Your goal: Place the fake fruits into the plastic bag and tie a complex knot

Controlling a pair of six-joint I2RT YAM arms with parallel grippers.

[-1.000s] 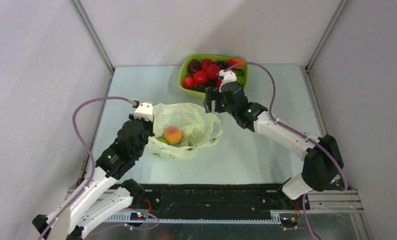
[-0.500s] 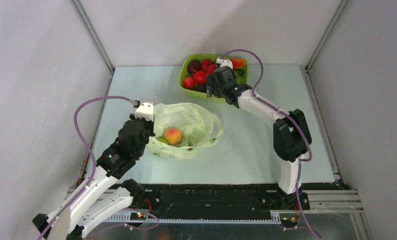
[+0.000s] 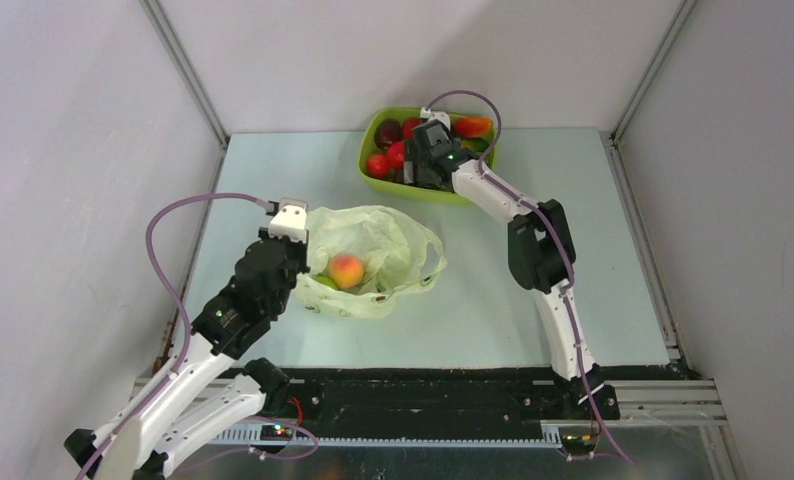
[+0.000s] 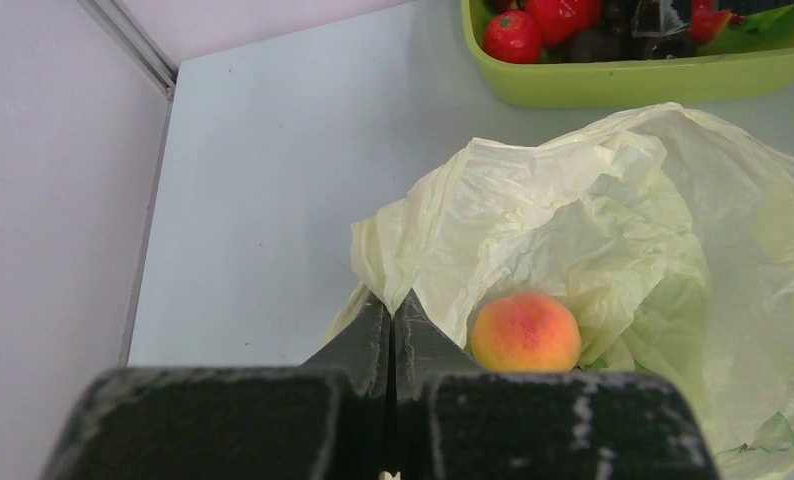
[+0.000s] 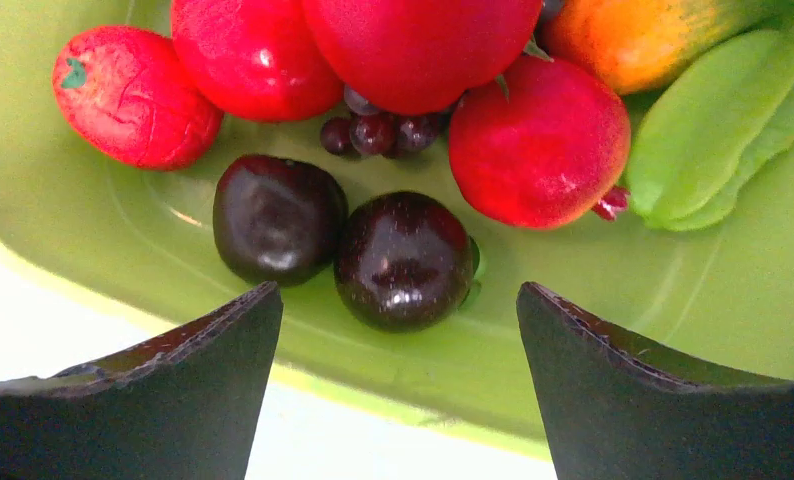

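Observation:
The pale yellow-green plastic bag (image 3: 373, 250) lies open in the middle of the table with an orange-pink peach (image 3: 346, 270) inside; a green fruit shows beside it. The bag (image 4: 613, 220) and peach (image 4: 525, 332) also show in the left wrist view. My left gripper (image 4: 393, 300) is shut on the bag's left rim. My right gripper (image 3: 420, 170) is open over the near edge of the lime-green tray (image 3: 368, 142). Two dark plums (image 5: 403, 260) (image 5: 278, 218) lie just beyond its fingertips (image 5: 213, 330), with red apples (image 5: 538, 145) and small grapes (image 5: 373, 132) behind.
The tray (image 5: 93, 250) at the back centre also holds an orange-green fruit (image 5: 633, 35) and a pale green piece (image 5: 713, 130). Grey walls with metal corner posts close in the table on three sides. A black rail runs along the near edge.
My right arm has stretched from beside the bag back to the tray, and its open gripper now hangs over the plums. The left gripper and the bag have not moved.

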